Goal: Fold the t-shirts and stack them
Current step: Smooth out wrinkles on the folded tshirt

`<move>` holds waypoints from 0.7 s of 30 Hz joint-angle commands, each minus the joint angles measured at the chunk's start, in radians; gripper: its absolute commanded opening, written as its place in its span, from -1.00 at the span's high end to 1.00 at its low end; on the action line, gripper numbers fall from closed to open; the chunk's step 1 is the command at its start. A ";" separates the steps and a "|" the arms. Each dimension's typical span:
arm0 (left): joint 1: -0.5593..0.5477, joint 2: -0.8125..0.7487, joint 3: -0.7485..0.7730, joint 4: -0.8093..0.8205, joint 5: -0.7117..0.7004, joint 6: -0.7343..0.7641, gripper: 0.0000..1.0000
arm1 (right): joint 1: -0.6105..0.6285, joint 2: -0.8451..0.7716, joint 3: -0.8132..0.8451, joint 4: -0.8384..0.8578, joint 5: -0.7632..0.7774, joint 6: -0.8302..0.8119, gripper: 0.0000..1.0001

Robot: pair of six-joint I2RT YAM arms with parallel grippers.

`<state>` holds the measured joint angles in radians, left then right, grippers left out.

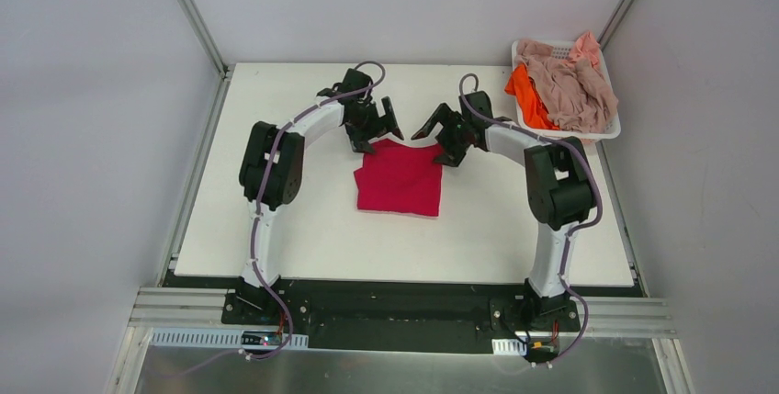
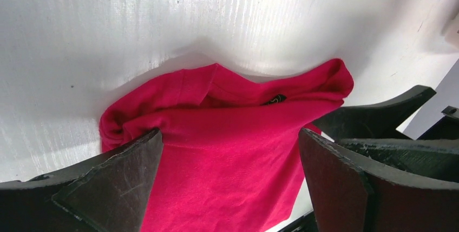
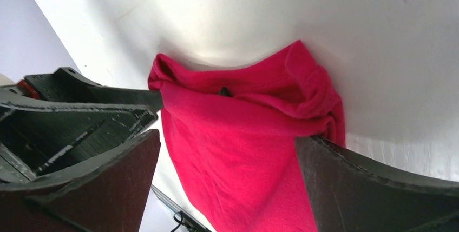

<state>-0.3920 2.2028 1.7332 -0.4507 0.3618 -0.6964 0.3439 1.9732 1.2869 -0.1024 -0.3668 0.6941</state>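
Note:
The crimson red t-shirt (image 1: 400, 179) lies folded into a rough square in the middle of the table. It also shows in the left wrist view (image 2: 227, 151) and the right wrist view (image 3: 243, 151). My left gripper (image 1: 386, 124) is open and empty, hovering over the shirt's far left edge. My right gripper (image 1: 432, 128) is open and empty, hovering over the far right edge. The two grippers face each other. A bright orange t-shirt (image 1: 528, 95) and dusty pinkish-beige t-shirts (image 1: 574, 86) lie crumpled in the basket.
A white plastic basket (image 1: 608, 128) stands at the table's far right corner. Grey walls with metal frame posts (image 1: 193, 13) close in the table on three sides.

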 commanded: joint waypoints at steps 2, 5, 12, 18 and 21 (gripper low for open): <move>0.017 -0.017 -0.042 -0.016 -0.070 0.004 -0.95 | -0.014 0.054 0.084 -0.019 0.018 -0.065 -0.99; 0.021 -0.091 -0.033 -0.016 -0.084 0.013 -0.95 | -0.014 -0.007 0.124 -0.082 0.028 -0.112 -0.99; 0.018 -0.324 -0.160 -0.016 -0.177 0.017 -0.98 | -0.014 -0.320 -0.030 -0.147 0.187 -0.136 -0.99; 0.007 -0.413 -0.362 -0.030 -0.199 0.029 -0.98 | -0.015 -0.604 -0.288 -0.213 0.298 -0.118 -0.99; -0.004 -0.403 -0.405 -0.038 -0.205 0.032 -0.93 | -0.015 -0.758 -0.394 -0.254 0.347 -0.119 -0.99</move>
<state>-0.3851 1.7809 1.4033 -0.4534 0.1978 -0.6880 0.3325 1.3594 1.0145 -0.2543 -0.1295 0.5827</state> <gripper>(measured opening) 0.989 0.994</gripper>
